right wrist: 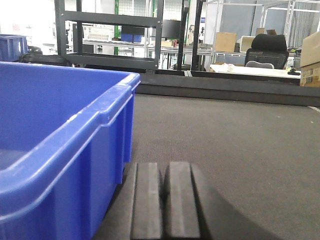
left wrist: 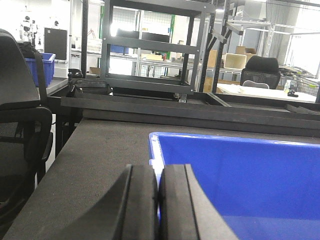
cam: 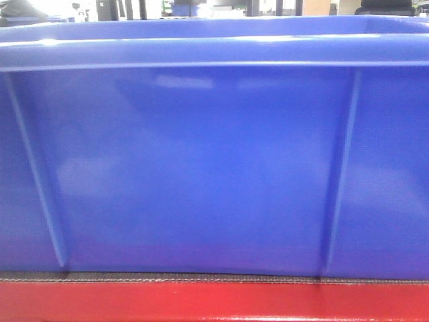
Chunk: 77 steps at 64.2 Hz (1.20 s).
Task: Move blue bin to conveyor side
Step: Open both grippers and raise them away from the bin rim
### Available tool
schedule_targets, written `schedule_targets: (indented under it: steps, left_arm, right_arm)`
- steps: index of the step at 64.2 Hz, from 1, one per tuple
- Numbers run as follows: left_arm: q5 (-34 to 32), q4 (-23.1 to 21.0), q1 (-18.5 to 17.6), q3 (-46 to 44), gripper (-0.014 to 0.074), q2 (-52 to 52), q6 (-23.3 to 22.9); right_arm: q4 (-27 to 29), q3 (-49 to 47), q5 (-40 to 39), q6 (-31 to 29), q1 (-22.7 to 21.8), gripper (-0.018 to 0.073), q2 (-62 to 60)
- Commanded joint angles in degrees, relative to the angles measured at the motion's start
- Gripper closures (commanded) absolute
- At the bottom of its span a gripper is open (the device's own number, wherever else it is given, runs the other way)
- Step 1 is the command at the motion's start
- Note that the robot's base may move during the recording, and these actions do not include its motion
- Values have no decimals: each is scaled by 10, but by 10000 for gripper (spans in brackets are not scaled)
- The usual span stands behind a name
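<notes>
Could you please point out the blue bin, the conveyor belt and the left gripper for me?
blue bin (cam: 201,168): front-facing view, middle of its near side wall.
conveyor belt (right wrist: 240,145): right wrist view, bare woven surface beside the bin.
left gripper (left wrist: 159,200): left wrist view, seam between its closed fingertips.

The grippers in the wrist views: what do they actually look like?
Only the fingertips show. The left gripper and right gripper look alike: two matte black fingers each, flat and blocky with rounded tops and slightly rough faces. No cables, markings or arm parts are visible.
</notes>
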Motion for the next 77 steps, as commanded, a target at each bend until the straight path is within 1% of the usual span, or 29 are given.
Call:
schedule_targets:
  steps: [1,59,63,67,71,77]
  left_arm:
    - [-10,0,1,1,596,-3,4]
    - [-10,2,1,1,596,-3,4]
    - [11,14,6,5,596,-12,5]
    - [12,29,14,19,596,-27,31]
    - [11,26,19,48,596,-53,74]
    - [11,22,32,103,596,-88,75]
  right_arm:
    - [3,0,-12,-3,-3,629,-3]
    - [3,0,-22,-3,-3,629,-3]
    - [3,0,-22,-3,-3,629,-3]
    - [3,0,-22,-3,-3,629,-3]
    - [3,0,-22,-3,-3,629,-3]
    - [3,0,-22,-3,-3,629,-3]
